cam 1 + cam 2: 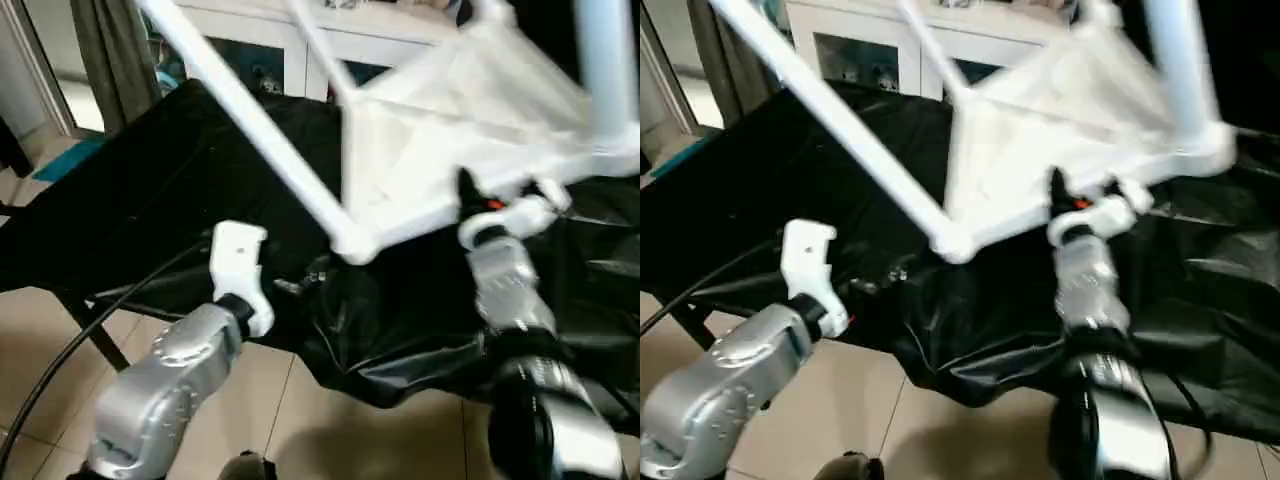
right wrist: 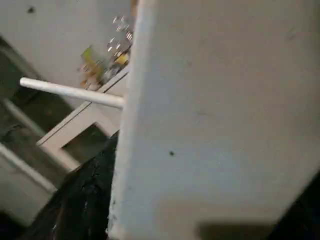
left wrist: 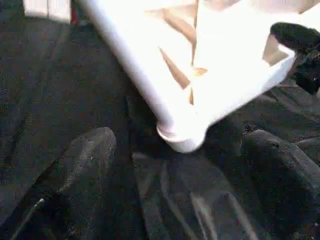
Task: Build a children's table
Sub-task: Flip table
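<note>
- Closest to the camera, the left gripper (image 1: 238,262) hangs over the black-draped tabletop (image 1: 150,200), its fingers (image 3: 82,165) spread wide with nothing between them, and a black cable trails from the arm toward the floor.
- Just ahead of those open fingers sits a rounded corner socket (image 3: 182,135) of the children's table (image 1: 450,130), touching the black cloth, with a leg (image 1: 250,115) seated in it and slanting up and away.
- Over on the right, the right gripper (image 1: 1080,205) is at the near rim of the upturned top, almost fully closed; it looks clamped on that rim, tilting the whole piece up off the cloth.
- Ribbed underside faces up, another leg (image 1: 1180,60) stands at the far right corner.
- Farther back, a white glass-door cabinet (image 1: 870,50) lines the wall.
- My read: legs are in, and this is the turn-over step. Next the left needs a hold near that low corner while the right keeps its clamp.
</note>
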